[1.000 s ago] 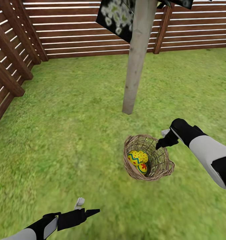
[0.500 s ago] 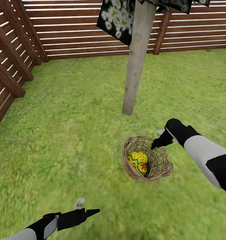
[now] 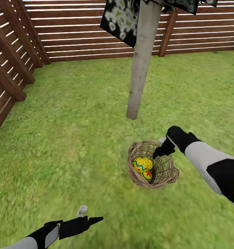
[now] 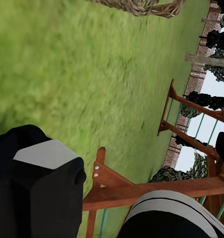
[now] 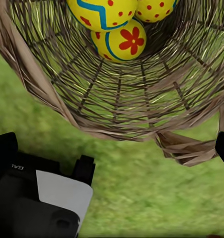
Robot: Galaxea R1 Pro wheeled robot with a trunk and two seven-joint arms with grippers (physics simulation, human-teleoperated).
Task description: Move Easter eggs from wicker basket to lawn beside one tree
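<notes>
Right fingers point(image 3: 160, 148) spread over basket point(image 3: 165, 173) rim — tree point(image 3: 139, 69) just beyond, fence point(image 3: 72, 31) behind.

**Count of objects around the wicker basket**

One wicker basket point(image 3: 153, 165) stands on the lawn point(image 3: 72, 138). Three Easter eggs point(image 5: 122, 43) lie inside the basket, counted from the right wrist view; in the head view they overlap and cannot be told apart so clearly. One tree point(image 3: 141, 62) trunk rises just beyond the basket. Two grippers appear: the right gripper point(image 3: 161, 150) at the basket's rim, the left gripper point(image 3: 90, 215) well apart from it.
</notes>
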